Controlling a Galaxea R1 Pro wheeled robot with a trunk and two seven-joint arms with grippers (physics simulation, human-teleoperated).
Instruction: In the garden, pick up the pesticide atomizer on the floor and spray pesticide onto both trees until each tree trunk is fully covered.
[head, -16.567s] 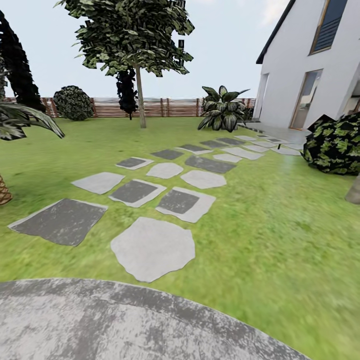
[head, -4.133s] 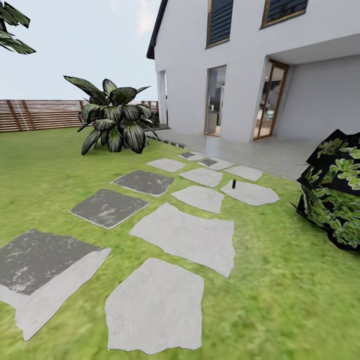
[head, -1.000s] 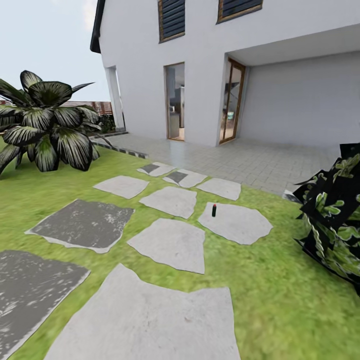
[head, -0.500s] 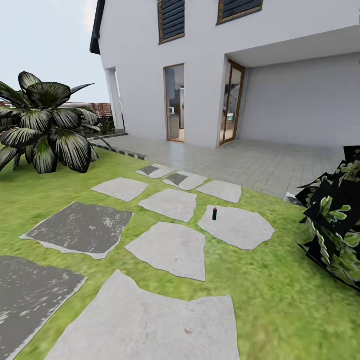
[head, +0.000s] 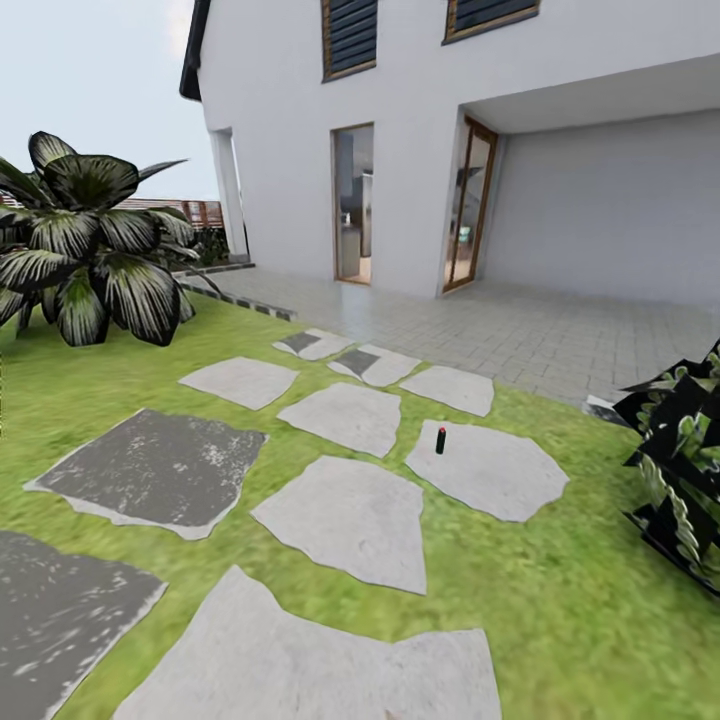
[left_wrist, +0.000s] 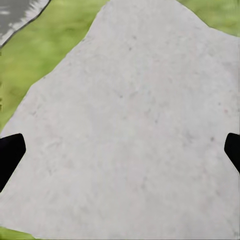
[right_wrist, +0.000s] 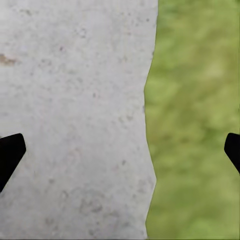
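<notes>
The approach step is in hand: the pesticide atomizer (head: 440, 441) stands upright on a pale stepping stone (head: 490, 470) at one o'clock. Left gripper (left_wrist: 120, 150) and right gripper (right_wrist: 120, 150) hang spread wide, empty. Next comes closing in.

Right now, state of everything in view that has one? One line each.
pesticide atomizer: upright on a pale stepping stone, at its far-left edge, untouched.
left gripper: open, empty, fingertips wide apart over a pale stone slab.
right gripper: open, empty, over a stone's edge and grass.
doorway: looks open, interior visible.
glass door: cannot tell whether it is open or shut.
</notes>
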